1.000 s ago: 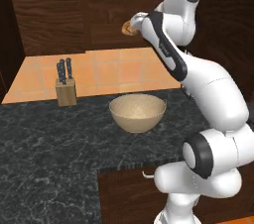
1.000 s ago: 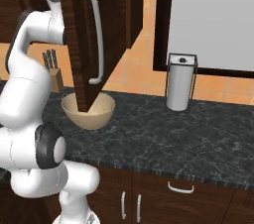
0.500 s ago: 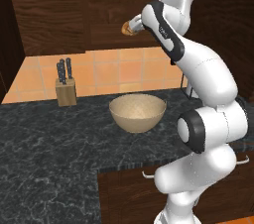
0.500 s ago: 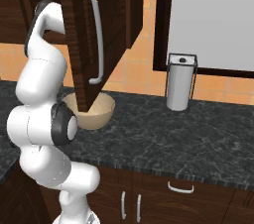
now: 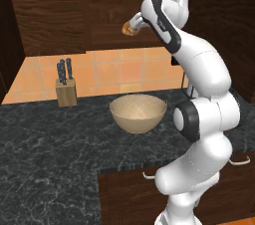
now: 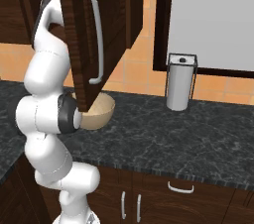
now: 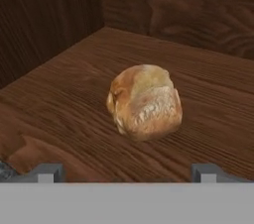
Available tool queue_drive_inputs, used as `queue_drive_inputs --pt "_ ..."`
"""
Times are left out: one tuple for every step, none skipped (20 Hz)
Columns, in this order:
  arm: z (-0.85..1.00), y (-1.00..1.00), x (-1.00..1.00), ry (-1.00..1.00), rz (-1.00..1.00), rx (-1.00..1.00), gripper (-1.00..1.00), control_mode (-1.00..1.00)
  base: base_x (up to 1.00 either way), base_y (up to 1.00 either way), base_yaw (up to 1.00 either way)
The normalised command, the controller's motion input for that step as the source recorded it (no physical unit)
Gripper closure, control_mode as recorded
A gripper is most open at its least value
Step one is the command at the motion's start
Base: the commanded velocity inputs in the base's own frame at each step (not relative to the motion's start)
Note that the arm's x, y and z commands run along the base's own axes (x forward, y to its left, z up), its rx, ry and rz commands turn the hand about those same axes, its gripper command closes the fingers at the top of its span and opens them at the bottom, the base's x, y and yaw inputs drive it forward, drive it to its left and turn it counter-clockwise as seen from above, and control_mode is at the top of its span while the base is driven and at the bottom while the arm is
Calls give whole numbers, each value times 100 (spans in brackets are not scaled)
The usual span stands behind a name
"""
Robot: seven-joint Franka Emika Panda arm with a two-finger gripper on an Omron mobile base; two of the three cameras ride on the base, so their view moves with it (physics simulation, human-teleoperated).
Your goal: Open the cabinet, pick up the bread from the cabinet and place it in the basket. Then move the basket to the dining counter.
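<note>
In the hand view, the gripper (image 7: pixel 127 173) is seen with its two finger tips (image 7: pixel 47 172) spread wide at the bottom corners of the frame, nothing being held between them. Just beyond them, at the centre of the frame, the bread (image 7: pixel 145 102) is seen lying on the wooden shelf of the cabinet (image 7: pixel 59 94), clear of the side wall at upper left and the back wall at the top. In the left base view, the basket (image 5: pixel 138 113) is seen at mid-frame on the black granite counter (image 5: pixel 50 144), with nothing visible inside it; the knife block (image 5: pixel 65 89) stands to its left, against the tiled wall. Higher up, the bread is glimpsed at the arm's end in the upper centre. In the right base view, the cabinet door (image 6: pixel 82 34) is swung open at upper left, and a paper towel roll stands at right of centre. Compared with a second ago, the arm has been raised and reached further into the cabinet, while the basket and bread have stayed put.
</note>
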Motion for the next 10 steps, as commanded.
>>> queue_drive_inputs --pt "0 8 19 0 0 -1 -100 -100 0 0 0" --pt "0 0 21 0 0 0 -100 -100 0 0 0" --pt "0 0 32 0 0 0 -100 -100 0 0 0" --pt "-2 0 28 0 0 0 -100 -100 0 0 0" --pt "-6 0 31 0 0 0 -100 -100 0 0 0" --pt "-11 0 36 0 0 0 -100 -100 0 0 0" --pt "-14 0 37 0 0 0 -100 -100 0 0 0" --pt "-14 0 34 0 0 0 -100 -100 0 0 0" --pt "-14 0 37 0 0 0 -100 -100 0 0 0" --pt "-11 0 41 0 0 0 -100 -100 0 0 0"
